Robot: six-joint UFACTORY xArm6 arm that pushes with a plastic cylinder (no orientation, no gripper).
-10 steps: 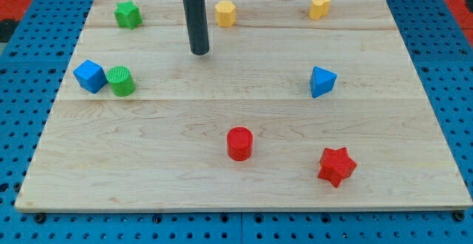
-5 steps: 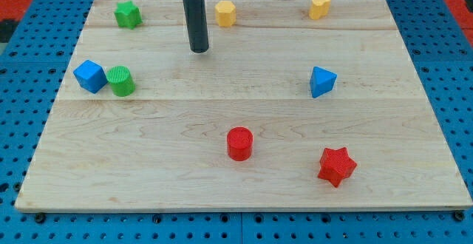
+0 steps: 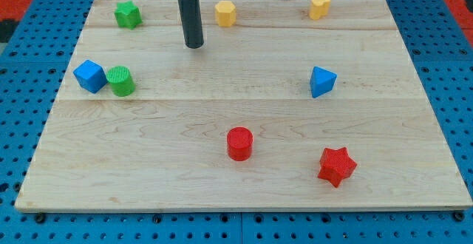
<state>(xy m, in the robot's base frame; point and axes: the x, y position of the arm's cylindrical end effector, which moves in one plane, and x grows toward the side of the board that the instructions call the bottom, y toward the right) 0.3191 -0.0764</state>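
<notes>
One upright rod, my tip (image 3: pixel 194 46) near yellow block (image 3: pixel 225 12)

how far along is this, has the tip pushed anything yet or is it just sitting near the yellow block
No block is being pushed: my tip touches none, standing on bare wood left of and below the yellow hexagonal block. The green star sits further left. The blue cube and green cylinder sit side by side at the view's left.

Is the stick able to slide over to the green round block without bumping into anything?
Probably yes. My tip sits toward the view's top, and the bare wooden board lies between it and the green cylinder. The blue cube touches the cylinder's far side, out of the path.
</notes>
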